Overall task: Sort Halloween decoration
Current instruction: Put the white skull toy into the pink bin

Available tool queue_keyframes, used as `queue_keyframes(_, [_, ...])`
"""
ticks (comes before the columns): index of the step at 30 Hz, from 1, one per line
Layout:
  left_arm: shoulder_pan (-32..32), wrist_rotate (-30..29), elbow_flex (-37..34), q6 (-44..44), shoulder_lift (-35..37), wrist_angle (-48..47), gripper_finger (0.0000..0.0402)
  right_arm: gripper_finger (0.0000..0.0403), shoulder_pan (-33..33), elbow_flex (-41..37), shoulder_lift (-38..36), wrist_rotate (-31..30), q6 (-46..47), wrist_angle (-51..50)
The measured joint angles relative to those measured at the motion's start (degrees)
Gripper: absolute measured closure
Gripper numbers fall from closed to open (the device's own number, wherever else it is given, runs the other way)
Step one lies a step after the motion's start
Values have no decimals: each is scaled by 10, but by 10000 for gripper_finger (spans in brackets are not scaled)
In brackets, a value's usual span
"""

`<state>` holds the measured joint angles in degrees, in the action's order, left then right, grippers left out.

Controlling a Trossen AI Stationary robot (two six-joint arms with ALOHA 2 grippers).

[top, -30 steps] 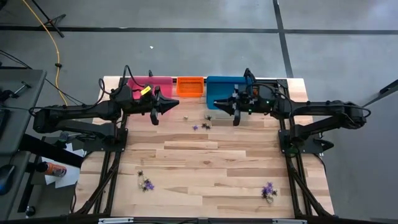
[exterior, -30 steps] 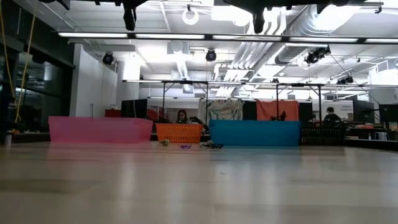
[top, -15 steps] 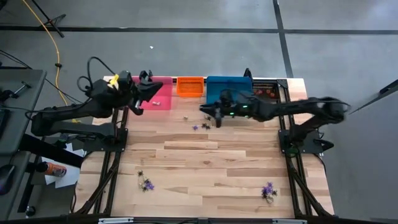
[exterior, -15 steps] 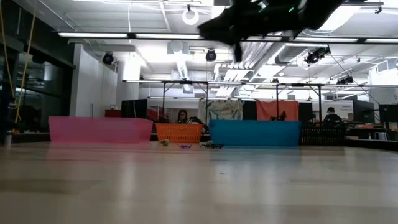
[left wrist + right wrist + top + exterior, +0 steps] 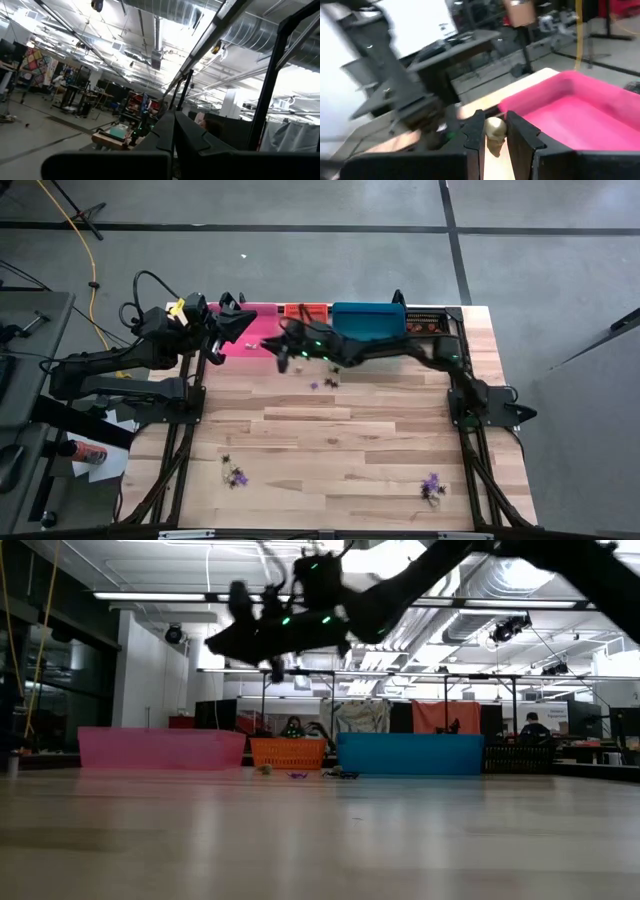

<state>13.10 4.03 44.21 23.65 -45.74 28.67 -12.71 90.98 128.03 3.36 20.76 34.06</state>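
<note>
Right gripper [image 5: 494,137] is clamped on one pale whitish trinket [image 5: 495,131], pinched between its two fingertips and carried well above the table [image 5: 350,440], over the far edge just in front of the pink bin [image 5: 580,115]. The arm is stretched far across from the right side toward the left half of the far edge; my reading is that the pale piece is meant for the pink bin, hence the long reach past the blue bin [image 5: 368,317] and orange bin [image 5: 305,311]. Left gripper [image 5: 243,325] has its fingers pressed together with nothing between them, and hovers over the pink bin near the far left corner, pointed up and away toward the room, probably parked clear of the drop. Remaining Halloween decoration lies in three spots: a small scatter [image 5: 322,383] near the far edge below the orange bin, a cluster [image 5: 234,474] near the near left corner, another [image 5: 432,487] near the near right corner. Individual shapes in these clusters are too small to identify. The high view blurs the right gripper; in its wrist view the trinket it carries looks like a small skull. The black bin at the far right corner is partly covered by the arm.
</note>
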Motion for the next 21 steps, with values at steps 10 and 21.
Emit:
queue_keyframes(10, [0,0,0,3,0,-8,401,354,-35,268,172,-18,58,-202])
queue_keyframes(21, [0,0,0,2,0,-18,401,297,-48,321,197,-35,77,-296])
